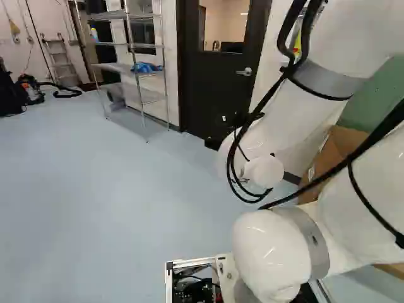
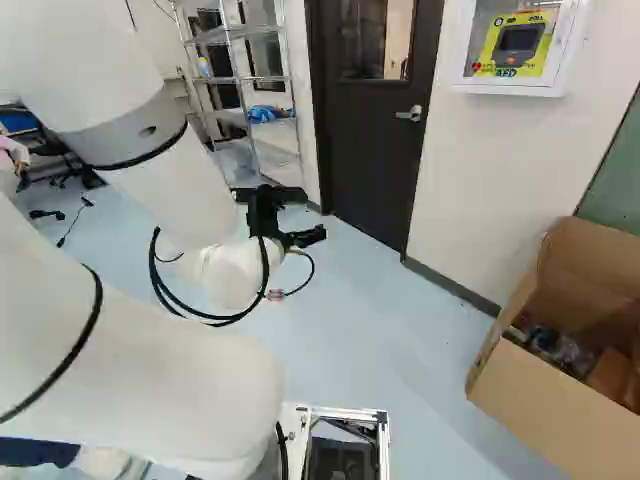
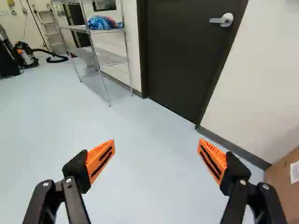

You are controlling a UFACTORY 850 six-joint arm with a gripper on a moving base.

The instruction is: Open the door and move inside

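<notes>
Because the door looks well apart from the arm, the gripper is probably held out ahead so the base can drive up with it leading. Its fingers stand wide open with nothing between them, likely to leave room around the handle. The low reach over the floor seems meant for travel; the handle sits farther ahead and higher, so the gripper will probably have to rise. The door is past the arm, right of centre in both base views, between the wire shelf and the wall with the white cabinet. It is dark brown and shut in its frame, with a window in its upper part and a silver lever, roughly level, near one edge.
</notes>
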